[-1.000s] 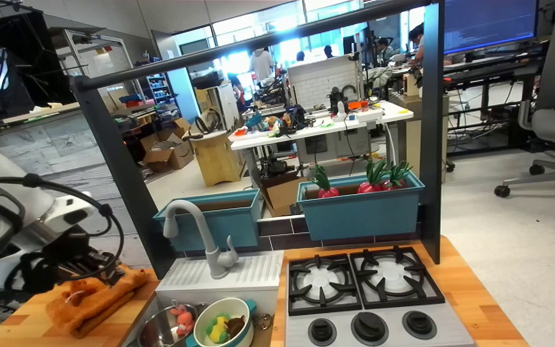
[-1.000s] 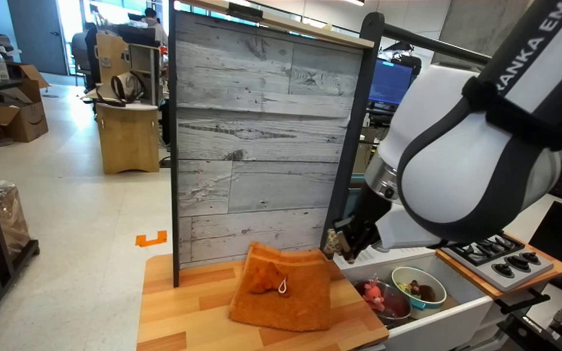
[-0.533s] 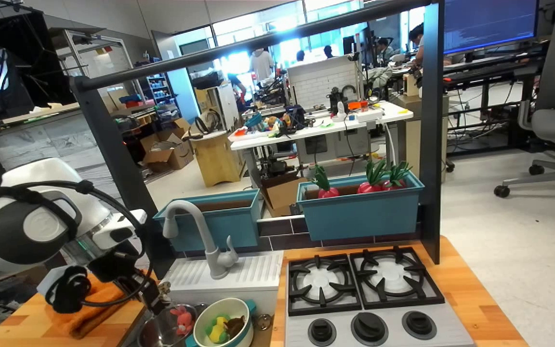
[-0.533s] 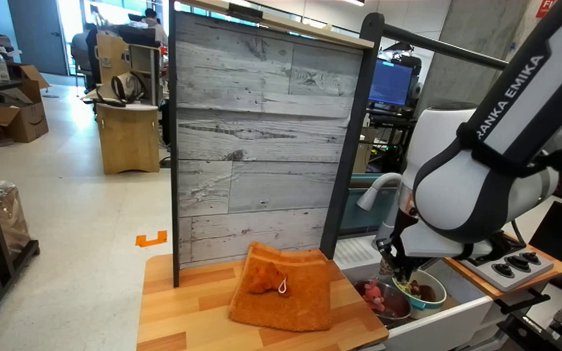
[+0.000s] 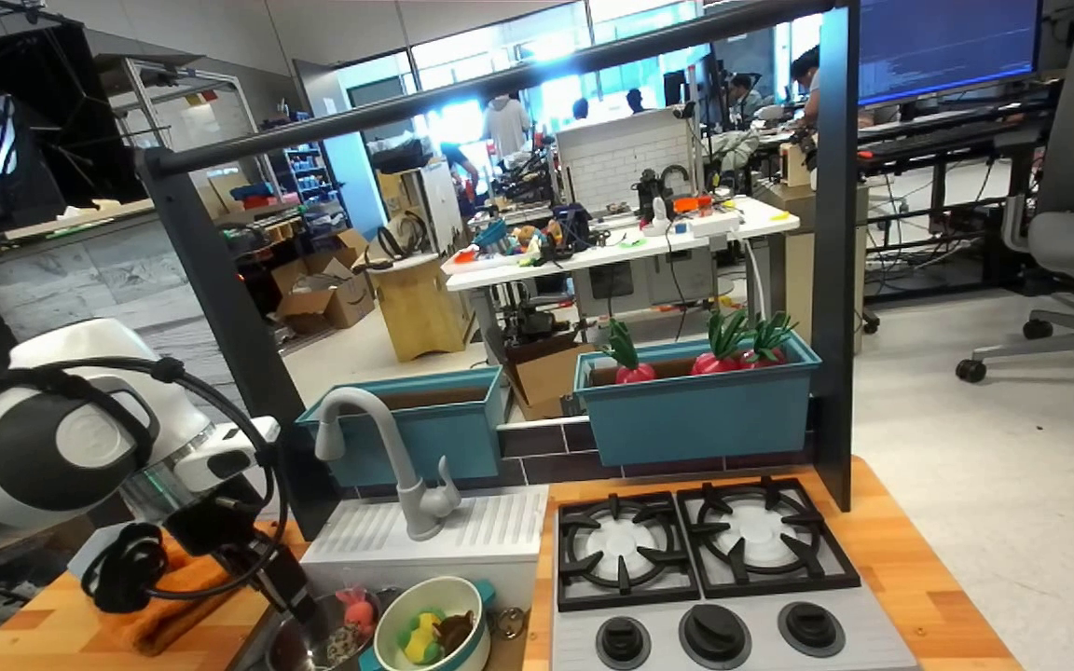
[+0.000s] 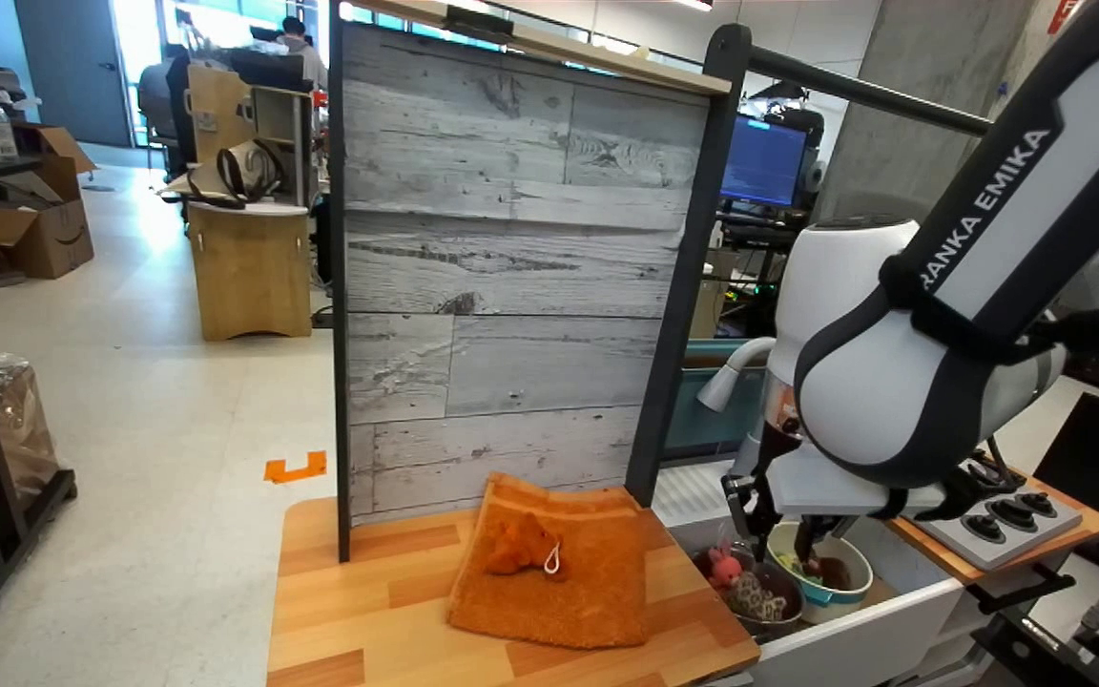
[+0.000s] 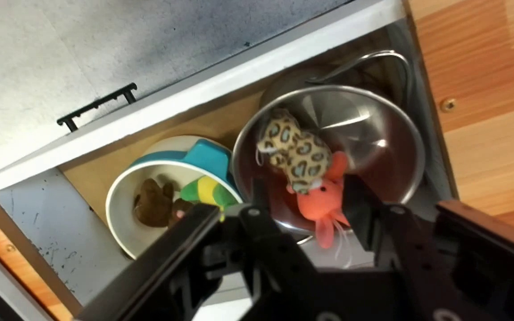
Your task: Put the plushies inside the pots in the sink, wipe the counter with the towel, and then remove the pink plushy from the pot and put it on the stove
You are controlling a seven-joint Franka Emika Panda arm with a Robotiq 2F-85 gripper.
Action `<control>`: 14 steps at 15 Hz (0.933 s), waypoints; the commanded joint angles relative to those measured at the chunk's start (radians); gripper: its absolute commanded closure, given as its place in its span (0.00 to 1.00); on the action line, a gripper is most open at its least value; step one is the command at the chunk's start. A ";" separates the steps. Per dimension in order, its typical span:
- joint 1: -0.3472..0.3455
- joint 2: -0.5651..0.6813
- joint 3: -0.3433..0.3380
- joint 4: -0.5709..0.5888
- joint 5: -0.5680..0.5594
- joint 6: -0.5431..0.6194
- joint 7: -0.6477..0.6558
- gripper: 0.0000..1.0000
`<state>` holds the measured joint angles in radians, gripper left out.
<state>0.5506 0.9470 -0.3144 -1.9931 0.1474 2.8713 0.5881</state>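
Observation:
My gripper (image 7: 306,185) is open and empty above the steel pot (image 7: 411,129); it also shows in an exterior view (image 6: 782,549). A leopard-spotted plushy (image 7: 299,151) lies in the steel pot, partly on the pink plushy (image 7: 321,205). Both also show in an exterior view, the spotted one (image 6: 757,597) and the pink one (image 6: 725,571). The white and teal pot (image 7: 210,158) beside it holds a brown plushy (image 7: 152,203) and a green-yellow plushy (image 7: 203,189). The orange towel (image 6: 597,582) lies on the wooden counter with an orange plushy (image 6: 521,546) on it.
The grey faucet (image 5: 397,457) rises behind the sink. The stove (image 5: 723,550) stands beside the sink. Teal planters (image 5: 705,410) sit on the back rail. A dark post (image 6: 688,277) and wood-look panel (image 6: 521,267) border the counter. The sink's front wall (image 6: 860,634) is white.
My gripper has moved from beside the towel to over the steel pot, and has opened. The spotted plushy it held now lies in that pot on the pink one.

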 commanded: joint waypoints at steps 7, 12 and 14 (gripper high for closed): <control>0.103 -0.131 0.122 -0.155 0.004 0.487 -0.134 0.00; -0.088 -0.017 0.386 -0.027 -0.021 0.659 -0.281 0.00; -0.075 -0.062 0.386 -0.067 0.037 0.607 -0.313 0.00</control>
<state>0.4923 0.8867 0.0465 -2.0590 0.1362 3.4771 0.3310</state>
